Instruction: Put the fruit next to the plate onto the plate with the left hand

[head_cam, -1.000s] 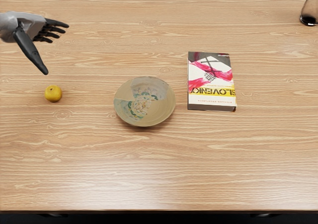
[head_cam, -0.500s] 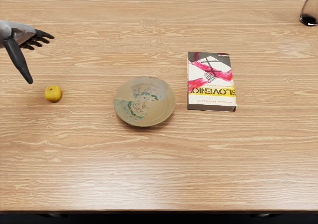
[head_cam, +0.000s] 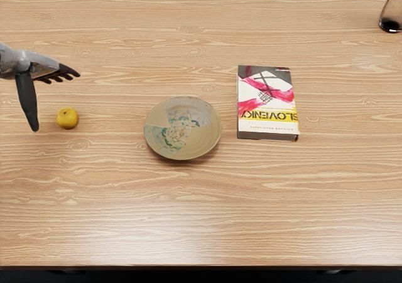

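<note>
Where the wooden table [head_cam: 201, 220] runs nearest the viewer, its surface is bare wood grain. Farther in, near the middle, sits a shallow round plate [head_cam: 182, 127], beige with a faded green and blue pattern. A small yellow fruit [head_cam: 67, 118] rests on the table well to the left of the plate, apart from it and not on it. To the right of the plate, close but not touching, a book [head_cam: 267, 102] lies flat, its cover white, red and yellow, its title upside down from this side.

Just left of the fruit and a little farther back, the left hand [head_cam: 25, 66] reaches in from the left edge. It is grey and dark, wide open and holding nothing. Its fingers [head_cam: 59, 76] point to the right, and its thumb [head_cam: 28, 104] hangs down beside the fruit with a clear gap between them.

At the far right corner, part of a dark shiny glass object shows at the edge.
</note>
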Robot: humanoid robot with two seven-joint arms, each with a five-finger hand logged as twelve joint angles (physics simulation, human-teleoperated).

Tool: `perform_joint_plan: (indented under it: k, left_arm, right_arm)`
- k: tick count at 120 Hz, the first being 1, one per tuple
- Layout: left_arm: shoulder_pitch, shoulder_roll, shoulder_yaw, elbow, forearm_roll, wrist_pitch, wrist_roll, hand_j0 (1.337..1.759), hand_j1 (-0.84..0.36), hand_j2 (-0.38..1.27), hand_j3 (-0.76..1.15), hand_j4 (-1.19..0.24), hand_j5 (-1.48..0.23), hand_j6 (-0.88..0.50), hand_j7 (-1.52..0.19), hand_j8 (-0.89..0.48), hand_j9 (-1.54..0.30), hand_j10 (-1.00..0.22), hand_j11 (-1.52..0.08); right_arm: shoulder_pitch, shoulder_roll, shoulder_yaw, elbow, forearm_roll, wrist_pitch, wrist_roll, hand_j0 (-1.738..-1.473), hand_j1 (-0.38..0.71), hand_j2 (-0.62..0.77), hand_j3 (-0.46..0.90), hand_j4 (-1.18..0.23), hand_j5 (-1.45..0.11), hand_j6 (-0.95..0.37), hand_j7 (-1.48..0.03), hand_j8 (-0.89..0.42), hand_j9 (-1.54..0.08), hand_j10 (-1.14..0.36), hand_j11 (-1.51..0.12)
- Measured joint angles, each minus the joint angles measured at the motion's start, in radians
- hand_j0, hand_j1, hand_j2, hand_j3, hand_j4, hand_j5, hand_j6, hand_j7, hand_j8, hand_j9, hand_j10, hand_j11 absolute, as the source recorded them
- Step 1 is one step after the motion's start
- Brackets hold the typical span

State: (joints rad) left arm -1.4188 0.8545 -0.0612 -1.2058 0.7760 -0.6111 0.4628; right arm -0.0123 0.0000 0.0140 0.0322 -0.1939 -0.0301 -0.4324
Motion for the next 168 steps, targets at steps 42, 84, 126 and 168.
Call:
perform_joint_plan:
  k: [42, 84, 126, 168]
  left_arm:
    - [0.008, -0.018, 0.01, -0.01, 0.119, 0.026, -0.008, 1.658, 0.33, 0.0, 0.0, -0.02, -0.02, -0.02, -0.02, -0.02, -0.02, -0.02, -0.02]
    - [0.03, -0.094, 0.063, -0.003, 0.15, 0.18, -0.005, 1.658, 0.29, 0.01, 0.0, -0.06, -0.07, -0.06, -0.07, -0.06, -0.07, -0.06, -0.07]
    - [0.092, -0.128, 0.073, 0.039, 0.169, 0.236, -0.003, 1.658, 0.21, 0.03, 0.0, -0.12, -0.16, -0.13, -0.16, -0.13, -0.16, -0.12, -0.16]
    - [0.132, -0.194, 0.072, 0.157, 0.197, 0.281, -0.009, 1.658, 0.18, 0.03, 0.0, -0.15, -0.19, -0.15, -0.19, -0.15, -0.19, -0.15, -0.19]
  right_arm:
    - [0.0, 0.0, 0.0, 0.0, 0.0, 0.0, 0.0, -1.658, -0.35, 0.0, 0.0, 0.0, 0.0, 0.0, 0.0, 0.0, 0.0, 0.0, 0.0]
    - [0.0, 0.0, 0.0, 0.0, 0.0, 0.0, 0.0, -1.658, -0.35, 0.0, 0.0, 0.0, 0.0, 0.0, 0.0, 0.0, 0.0, 0.0, 0.0]
    - [0.0, 0.0, 0.0, 0.0, 0.0, 0.0, 0.0, -1.658, -0.35, 0.0, 0.0, 0.0, 0.0, 0.0, 0.0, 0.0, 0.0, 0.0, 0.0]
    - [0.0, 0.0, 0.0, 0.0, 0.0, 0.0, 0.0, -1.658, -0.35, 0.0, 0.0, 0.0, 0.0, 0.0, 0.0, 0.0, 0.0, 0.0, 0.0]
